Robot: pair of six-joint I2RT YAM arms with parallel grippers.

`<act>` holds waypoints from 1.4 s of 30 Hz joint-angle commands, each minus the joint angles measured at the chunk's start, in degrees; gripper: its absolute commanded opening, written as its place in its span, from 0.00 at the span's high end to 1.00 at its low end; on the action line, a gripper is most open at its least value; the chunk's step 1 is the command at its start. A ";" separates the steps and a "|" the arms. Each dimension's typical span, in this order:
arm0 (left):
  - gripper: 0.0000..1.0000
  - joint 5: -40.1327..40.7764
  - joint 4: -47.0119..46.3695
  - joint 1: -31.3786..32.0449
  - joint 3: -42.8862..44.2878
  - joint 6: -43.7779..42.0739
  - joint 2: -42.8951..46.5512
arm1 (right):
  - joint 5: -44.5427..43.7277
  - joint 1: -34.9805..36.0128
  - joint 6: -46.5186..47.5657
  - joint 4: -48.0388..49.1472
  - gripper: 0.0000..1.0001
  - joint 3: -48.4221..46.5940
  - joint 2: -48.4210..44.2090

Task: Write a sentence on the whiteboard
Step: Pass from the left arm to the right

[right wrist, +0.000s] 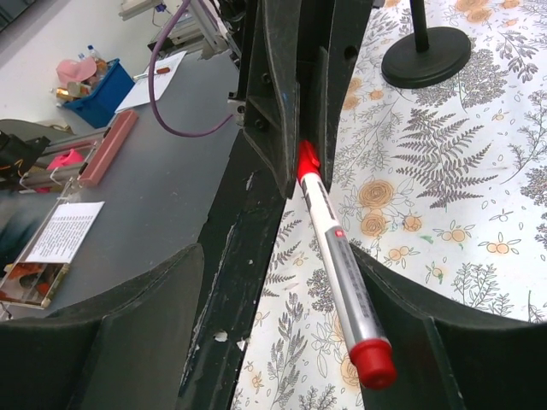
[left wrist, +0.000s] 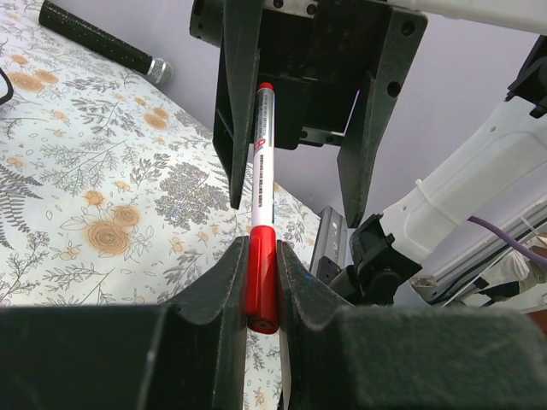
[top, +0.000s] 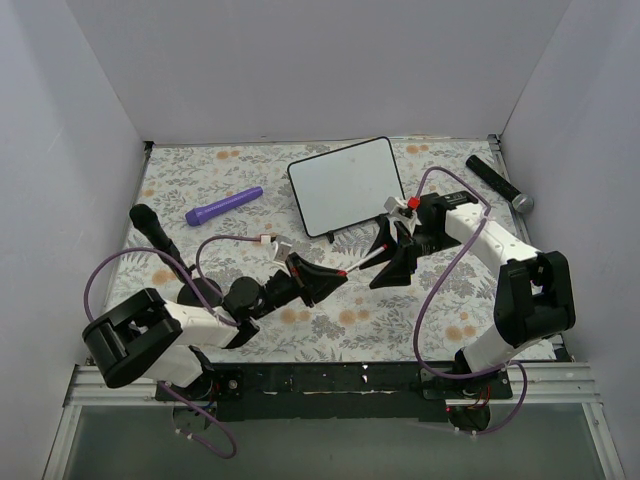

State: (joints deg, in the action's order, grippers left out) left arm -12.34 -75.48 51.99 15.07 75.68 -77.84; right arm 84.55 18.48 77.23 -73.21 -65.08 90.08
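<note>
The whiteboard (top: 345, 185) leans at the back centre with a blank face; no sentence shows on it. My left gripper (top: 335, 275) is shut on the red cap of a slim white marker (top: 362, 262), held above the table. In the left wrist view the cap (left wrist: 262, 282) is pinched between my fingers and the barrel (left wrist: 261, 162) points up between the right gripper's spread fingers (left wrist: 242, 102). My right gripper (top: 392, 258) is open around the marker's other end. In the right wrist view the barrel (right wrist: 338, 273) lies close to one finger (right wrist: 453, 350).
A purple flashlight (top: 224, 206) lies left of the board. A black cylinder with a silver end (top: 497, 183) lies at the back right, and also shows in the left wrist view (left wrist: 102, 43). Another black cylinder (top: 155, 232) stands at the left. A round black base (right wrist: 425, 55) stands on the floral cloth.
</note>
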 commanded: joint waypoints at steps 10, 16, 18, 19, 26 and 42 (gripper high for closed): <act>1.00 2.32 -16.01 1.01 2.24 -1.59 -1.17 | 10.72 0.94 -2.00 -1.67 0.36 -4.62 -0.70; 1.00 2.93 -16.10 1.54 2.51 -2.03 -1.61 | 10.72 1.38 -2.09 -1.67 0.46 -4.53 -1.14; 1.00 2.93 -15.92 1.54 2.51 -2.29 -1.70 | 10.72 1.47 -2.17 -1.67 0.51 -4.53 -1.14; 1.00 3.11 -15.92 1.63 2.33 -2.29 -1.78 | 10.72 1.47 -2.17 -1.67 0.53 -4.53 -1.14; 1.00 3.37 -16.27 1.80 2.16 -2.47 -2.05 | 10.72 1.82 -2.96 -0.88 0.66 -4.44 -1.40; 1.00 3.81 -16.80 2.33 1.98 -3.08 -3.02 | 10.72 2.00 -3.84 -0.53 0.56 -4.71 -1.05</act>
State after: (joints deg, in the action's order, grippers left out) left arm -11.31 -76.66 54.19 16.14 74.13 -80.18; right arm 83.64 19.64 73.87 -72.97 -67.72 90.08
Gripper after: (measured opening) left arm 0.128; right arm 0.441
